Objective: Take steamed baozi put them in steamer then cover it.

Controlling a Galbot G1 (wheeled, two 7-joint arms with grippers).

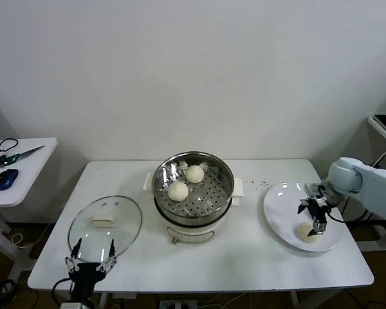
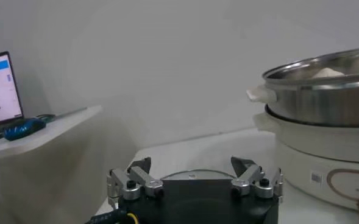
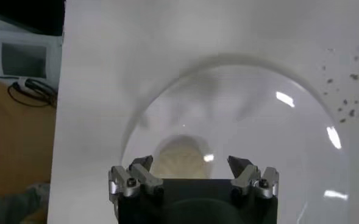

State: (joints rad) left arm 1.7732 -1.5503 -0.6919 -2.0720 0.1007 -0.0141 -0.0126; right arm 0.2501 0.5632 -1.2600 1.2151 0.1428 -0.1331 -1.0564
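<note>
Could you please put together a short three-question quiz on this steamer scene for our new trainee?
1. How many baozi lie in the steamer right now?
2. True or false: the cover is already on the steamer.
3. Which gripper is over the baozi on the plate? A) left B) right C) neither

Key:
1. Two: one baozi farther back, one baozi nearer the front.
2. False. It lies flat on the table, to the robot's left of the steamer, with the open left gripper raised at the table's front edge near it.
3. B. The open right gripper hangs over the plate's baozi.
</note>
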